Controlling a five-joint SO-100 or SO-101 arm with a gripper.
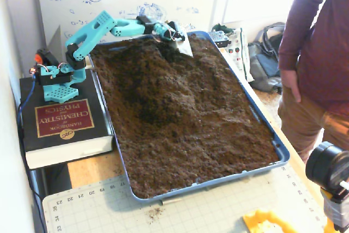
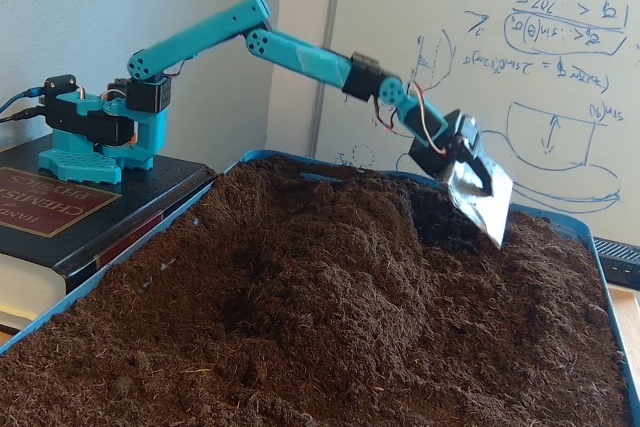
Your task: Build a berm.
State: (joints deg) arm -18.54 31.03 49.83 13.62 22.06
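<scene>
The berm (image 1: 163, 88) is a raised hump of loose dark brown soil in the far-left half of the blue tray (image 1: 271, 135). In the low fixed view the berm (image 2: 330, 247) rises at centre. My teal arm reaches from its base (image 1: 54, 77) across the far end of the tray. The gripper (image 1: 184, 47) carries a flat silver blade (image 2: 482, 195) that tilts down and hangs just above the soil past the hump's far-right flank. A black jaw finger shows against the blade's near face.
The arm's base stands on a thick black book (image 1: 62, 126) left of the tray. A person (image 1: 316, 58) stands at the right. A whiteboard (image 2: 480, 57) backs the tray. A cutting mat (image 1: 191, 211), a yellow object (image 1: 267, 223) and a black camera (image 1: 330, 170) lie in front.
</scene>
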